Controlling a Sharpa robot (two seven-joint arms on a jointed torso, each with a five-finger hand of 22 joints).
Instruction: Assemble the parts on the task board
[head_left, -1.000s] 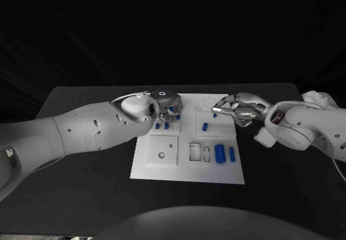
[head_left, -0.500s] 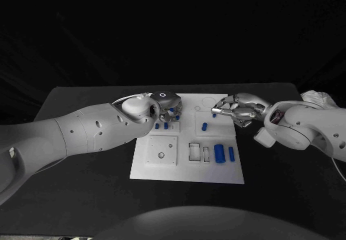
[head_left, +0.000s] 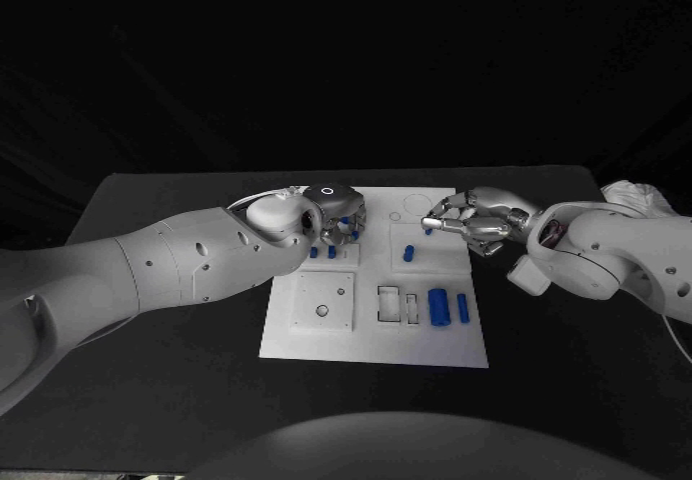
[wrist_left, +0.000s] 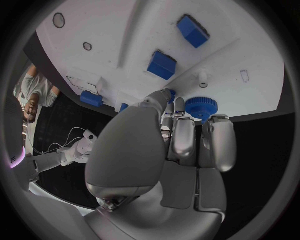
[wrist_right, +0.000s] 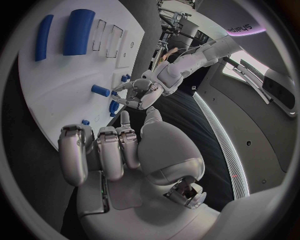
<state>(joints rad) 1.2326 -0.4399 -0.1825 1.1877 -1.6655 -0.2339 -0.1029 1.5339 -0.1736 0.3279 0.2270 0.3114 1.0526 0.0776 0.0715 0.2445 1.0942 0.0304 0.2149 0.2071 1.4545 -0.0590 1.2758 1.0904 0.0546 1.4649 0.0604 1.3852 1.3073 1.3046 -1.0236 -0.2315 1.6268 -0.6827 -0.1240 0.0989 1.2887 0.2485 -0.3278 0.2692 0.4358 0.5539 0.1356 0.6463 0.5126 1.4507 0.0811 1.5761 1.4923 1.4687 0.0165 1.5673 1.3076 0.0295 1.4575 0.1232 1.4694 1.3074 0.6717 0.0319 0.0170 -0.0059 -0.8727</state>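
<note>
The white task board (head_left: 375, 335) lies in the middle of the table. My left hand (head_left: 339, 213) hovers over its far left corner, fingers curled, pinching a blue gear (wrist_left: 200, 106) at the fingertips. Just nearer me stand two small blue blocks (head_left: 323, 252), the same blue blocks (wrist_left: 162, 65) seen beyond the fingers in the left wrist view. My right hand (head_left: 469, 221) hangs over the far right part with fingers curled in and nothing plainly in them; a tiny blue piece (head_left: 426, 232) sits by its fingertips. A blue peg (head_left: 411, 253) stands mid-board.
A thick blue cylinder (head_left: 440, 306) and a slim blue cylinder (head_left: 463, 307) lie at the board's near right, beside two rectangular slots (head_left: 392, 304). A raised square plate (head_left: 325, 300) sits at the near left. Black table (head_left: 173, 340) surrounds the board.
My left hand has edged very slightly toward the board's middle. The right hand and the parts stay as they were.
</note>
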